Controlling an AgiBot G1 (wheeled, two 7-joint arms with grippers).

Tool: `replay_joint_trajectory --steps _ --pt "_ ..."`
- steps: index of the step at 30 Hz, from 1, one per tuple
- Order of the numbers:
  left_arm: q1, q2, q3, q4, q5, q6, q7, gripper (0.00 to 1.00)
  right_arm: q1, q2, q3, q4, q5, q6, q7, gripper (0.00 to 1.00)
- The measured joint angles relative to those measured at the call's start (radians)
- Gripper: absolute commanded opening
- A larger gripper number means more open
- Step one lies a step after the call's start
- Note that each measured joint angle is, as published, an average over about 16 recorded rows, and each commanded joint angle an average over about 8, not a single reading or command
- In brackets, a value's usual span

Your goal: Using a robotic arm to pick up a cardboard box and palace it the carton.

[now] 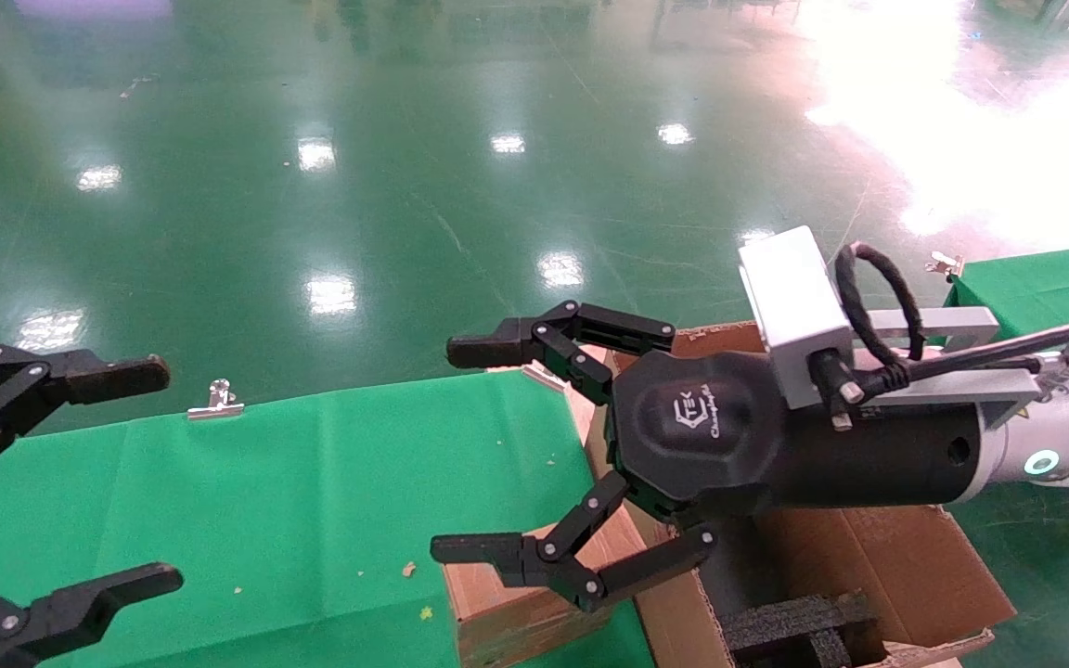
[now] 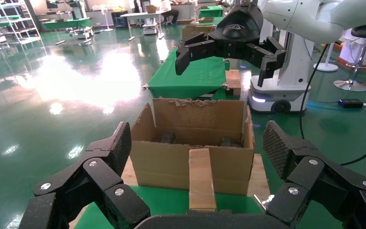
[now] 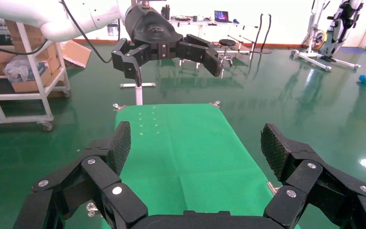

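- Two brown containers lay in our head view: the carton [image 1: 878, 575] under our right gripper's [image 1: 479, 455] wrist, and the cardboard box [image 1: 516, 603] just below that gripper's lower finger.
- We saw black foam blocks [image 1: 794, 626] in the carton's near corner, beneath the gripper body; whether anything else lay inside we could not tell.
- Our right gripper hovered with its fingers spread wide and nothing between them, above the seam where the carton met the green-covered table [image 1: 293, 501].
- The cardboard box rested on the green cloth with one end toward the carton's outer wall, outside the carton.
- Our left gripper [image 1: 61, 482] hung over the far end of the table, well apart from the right one, its fingers likewise spread and holding nothing.
- Our left wrist view showed what the head view hid: the carton's [image 2: 190, 143] ragged flaps standing up, dark foam along its far inner wall, and the cardboard box [image 2: 201, 179] as a slim strip pointing at the carton's near wall, between the left gripper's [image 2: 198, 148] fingers in the picture but farther off.
- Our right wrist view showed only the green cloth [image 3: 181, 148] ahead of the right gripper [image 3: 195, 145], with the left gripper [image 3: 169, 52] above its far end; neither container appeared there.
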Motion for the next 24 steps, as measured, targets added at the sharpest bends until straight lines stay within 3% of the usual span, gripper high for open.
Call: replay_joint_trajectory --steps 19,20,24 --pt "0.000 0.000 0.000 0.000 0.000 0.000 0.000 1.00 0.000 0.000 0.000 0.000 0.000 0.000 0.000 1.00" --pt "0.000 0.000 0.000 0.000 0.000 0.000 0.000 0.95 0.000 0.000 0.000 0.000 0.000 0.000 0.000 1.00" --pt "0.000 0.000 0.000 0.000 0.000 0.000 0.000 0.45 0.000 0.000 0.000 0.000 0.000 0.000 0.000 1.00"
